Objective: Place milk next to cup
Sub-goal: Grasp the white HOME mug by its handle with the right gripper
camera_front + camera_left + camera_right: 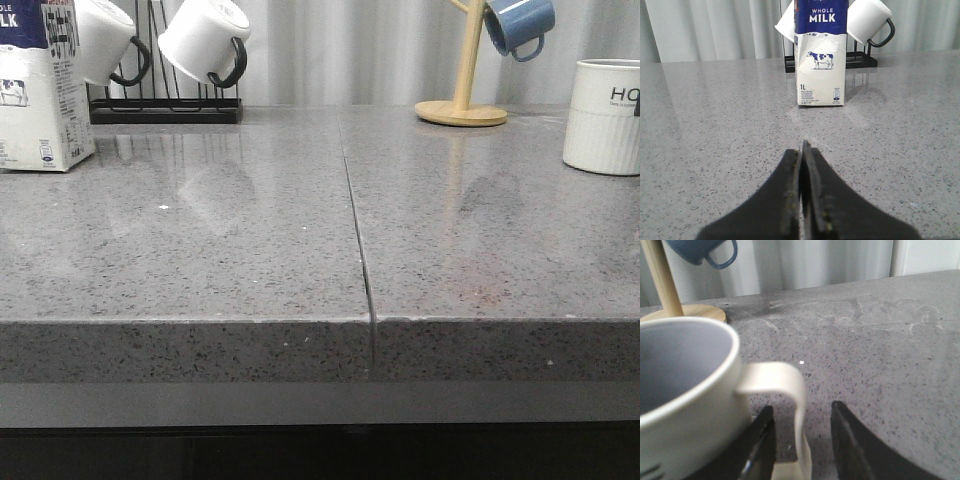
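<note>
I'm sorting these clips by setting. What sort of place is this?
Likely a kitchen or coffee-corner mock-up: a speckled grey stone countertop, a mug rack with hanging white mugs, a wooden mug tree, and a milk carton.

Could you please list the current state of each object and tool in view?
milk: upright, untouched, far left.
cup: upright, far right, apparently empty.
left tool: shut, empty, facing milk.
right tool: open, straddling cup handle.
white mugs: hung on rack.
blue mug: hung on wooden stand.
</note>
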You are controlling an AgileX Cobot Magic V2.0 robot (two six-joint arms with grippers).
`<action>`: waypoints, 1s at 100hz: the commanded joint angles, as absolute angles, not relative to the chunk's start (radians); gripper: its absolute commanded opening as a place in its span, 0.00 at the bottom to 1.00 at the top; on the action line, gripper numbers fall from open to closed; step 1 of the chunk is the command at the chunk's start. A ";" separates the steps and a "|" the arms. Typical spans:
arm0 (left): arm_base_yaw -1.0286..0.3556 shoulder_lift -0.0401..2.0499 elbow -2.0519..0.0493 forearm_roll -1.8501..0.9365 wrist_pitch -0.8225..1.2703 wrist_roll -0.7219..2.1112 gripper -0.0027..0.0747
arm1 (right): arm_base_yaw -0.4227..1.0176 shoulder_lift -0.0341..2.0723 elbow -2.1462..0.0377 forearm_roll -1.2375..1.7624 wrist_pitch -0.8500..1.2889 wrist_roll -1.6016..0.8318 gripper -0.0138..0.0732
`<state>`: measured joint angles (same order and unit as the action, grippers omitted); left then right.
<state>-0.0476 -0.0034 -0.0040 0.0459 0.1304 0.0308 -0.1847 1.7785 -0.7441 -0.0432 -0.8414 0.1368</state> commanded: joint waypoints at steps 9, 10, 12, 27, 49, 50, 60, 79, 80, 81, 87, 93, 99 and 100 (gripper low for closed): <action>-0.043 -0.036 0.040 0.045 0.052 0.025 0.01 | -0.191 1.784 -0.836 -0.043 -0.885 0.127 0.37; -0.043 -0.036 0.040 0.045 0.052 0.025 0.01 | -0.191 1.784 -0.837 -0.044 -0.882 0.127 0.35; -0.043 -0.036 0.040 0.045 0.052 0.025 0.01 | -0.191 1.785 -0.840 -0.048 -0.874 0.127 0.31; -0.043 -0.036 0.040 0.045 0.052 0.025 0.01 | -0.191 1.785 -0.842 -0.052 -0.870 0.129 0.09; -0.043 -0.036 0.040 0.045 0.052 0.025 0.01 | -0.137 1.740 -0.840 -0.079 -0.873 0.150 0.08; -0.043 -0.036 0.040 0.045 0.052 0.025 0.01 | -0.133 1.737 -0.840 -0.083 -0.874 0.150 0.08; -0.043 -0.036 0.040 0.045 0.052 0.025 0.01 | -0.065 1.696 -0.840 -0.097 -0.873 0.150 0.08; -0.043 -0.036 0.040 0.045 0.052 0.025 0.01 | 0.107 1.655 -0.840 -0.099 -0.872 0.150 0.08; -0.043 -0.036 0.040 0.045 0.052 0.025 0.01 | 0.114 1.655 -0.840 -0.099 -0.872 0.150 0.08; -0.043 -0.036 0.040 0.045 0.052 0.025 0.01 | 0.127 1.655 -0.840 -0.100 -0.873 0.150 0.08; -0.043 -0.036 0.040 0.045 0.052 0.025 0.01 | 0.185 1.655 -0.840 -0.100 -0.871 0.149 0.08; -0.043 -0.036 0.040 0.045 0.052 0.025 0.01 | 0.229 1.655 -0.840 -0.100 -0.869 0.149 0.08; -0.043 -0.036 0.040 0.045 0.052 0.025 0.01 | 0.272 1.655 -0.840 -0.100 -0.867 0.149 0.08; -0.043 -0.036 0.040 0.045 0.052 0.025 0.01 | 0.276 1.655 -0.840 -0.100 -0.866 0.149 0.08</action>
